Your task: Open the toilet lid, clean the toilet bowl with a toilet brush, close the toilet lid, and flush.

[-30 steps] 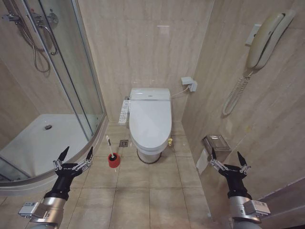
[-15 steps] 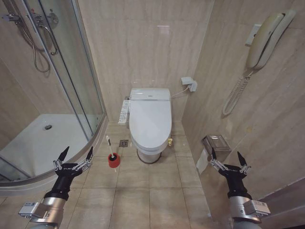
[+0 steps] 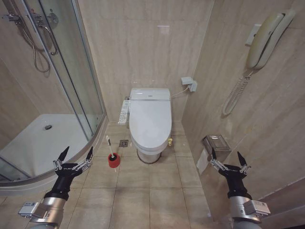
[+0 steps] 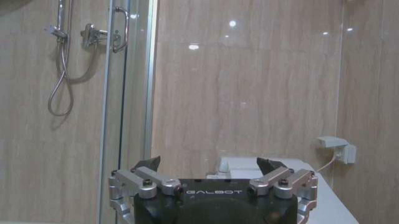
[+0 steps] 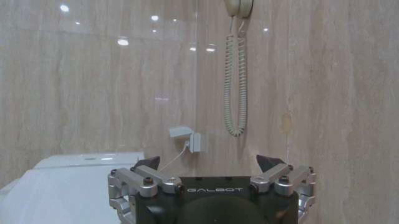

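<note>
Hovering low at the near edge of the head view, the left gripper and the right gripper both stand with fingers spread wide and nothing held, well short of the toilet. A little farther on, the toilet brush stands in its red holder on the floor tiles, just beside the toilet's left flank, its thin white handle leaning up and slightly away from the bowl. Beyond it the toilet lid lies shut, hiding the toilet bowl; its long axis runs straight away from the robot toward the back wall, narrow rounded end nearest, hinge end by the wall. The likely risk is the brush: the slim handle offers little to pinch, so an off-centre closing could tip the holder. Reaching for the lid's smooth front rim, the fingers might also slide off, or catch the seat with it.
</note>
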